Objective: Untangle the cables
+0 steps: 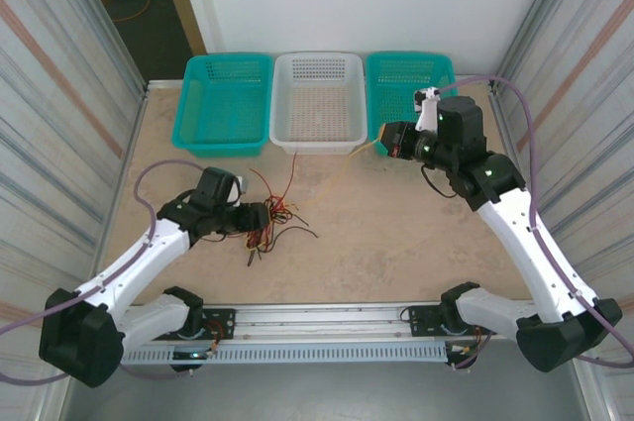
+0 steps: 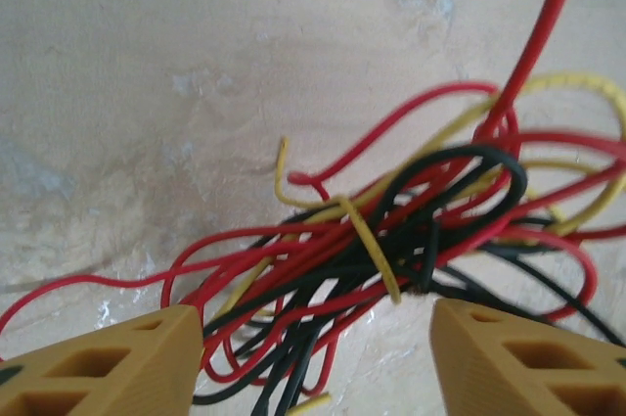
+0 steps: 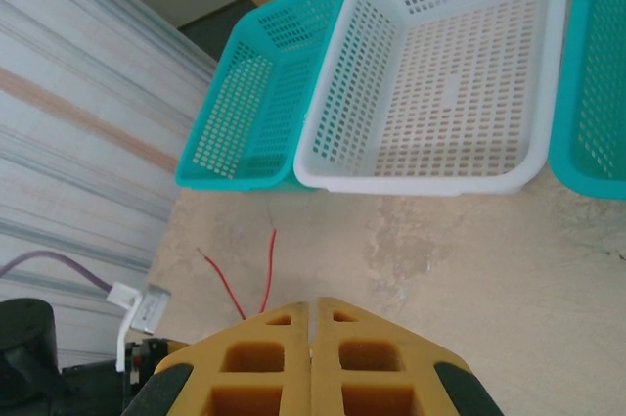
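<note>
The desk (image 1: 396, 233) carries three baskets along its far edge: a teal basket (image 1: 226, 104) on the left, a white basket (image 1: 317, 102) in the middle and a second teal one (image 1: 408, 79) on the right.

The right tool (image 1: 388, 139) hangs by the far right, just in front of the white basket's right corner and well apart from the tangle. In its wrist view the right tool (image 3: 311, 310) has its fingers pressed together, with nothing visible between them. A faint pale line seems to run from it toward the near left, but I cannot tell whether it is pinched.

The left tool (image 1: 256, 219) is the nearer one by far, low on the near left of the desk and right at the cables (image 1: 277, 218). Its wrist view shows the left tool (image 2: 313, 338) with its fingers apart and the cables (image 2: 391, 240) heaped in the gap and just beyond it, lying on the desk.

The knot is a loose clump spread left to right across the gap. One long red strand (image 2: 533, 44) leaves it toward the far side, pointing at the white basket. A black loop (image 2: 460, 157) and a short yellow piece (image 2: 372, 250) cross the middle.
</note>
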Robot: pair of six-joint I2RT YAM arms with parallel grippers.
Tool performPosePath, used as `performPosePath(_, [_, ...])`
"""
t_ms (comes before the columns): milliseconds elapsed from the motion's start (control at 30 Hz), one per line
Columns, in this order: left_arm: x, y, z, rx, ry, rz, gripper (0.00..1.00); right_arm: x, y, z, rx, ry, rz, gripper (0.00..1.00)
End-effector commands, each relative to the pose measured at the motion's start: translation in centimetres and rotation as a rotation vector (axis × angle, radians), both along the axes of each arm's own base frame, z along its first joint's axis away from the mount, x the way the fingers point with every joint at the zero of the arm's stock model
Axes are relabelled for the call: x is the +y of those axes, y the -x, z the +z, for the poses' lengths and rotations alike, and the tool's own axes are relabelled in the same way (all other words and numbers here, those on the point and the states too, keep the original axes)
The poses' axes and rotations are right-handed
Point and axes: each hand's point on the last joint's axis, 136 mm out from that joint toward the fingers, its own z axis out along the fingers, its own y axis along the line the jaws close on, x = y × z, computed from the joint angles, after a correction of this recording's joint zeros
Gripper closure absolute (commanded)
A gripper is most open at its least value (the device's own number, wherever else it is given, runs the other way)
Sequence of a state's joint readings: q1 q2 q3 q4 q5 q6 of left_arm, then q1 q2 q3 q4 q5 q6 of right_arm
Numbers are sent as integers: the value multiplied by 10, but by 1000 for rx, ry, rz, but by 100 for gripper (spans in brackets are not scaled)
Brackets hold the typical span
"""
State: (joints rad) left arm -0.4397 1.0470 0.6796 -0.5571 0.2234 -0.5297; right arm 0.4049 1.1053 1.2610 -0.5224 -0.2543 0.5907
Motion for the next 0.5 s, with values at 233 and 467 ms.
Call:
performPosePath(233, [2, 21, -26, 134, 15, 30, 35, -4, -10, 18, -31, -34, -26, 100])
performPosePath(467, [0, 15, -54, 194, -7, 53, 41, -3, -13, 18, -21, -48, -25, 100])
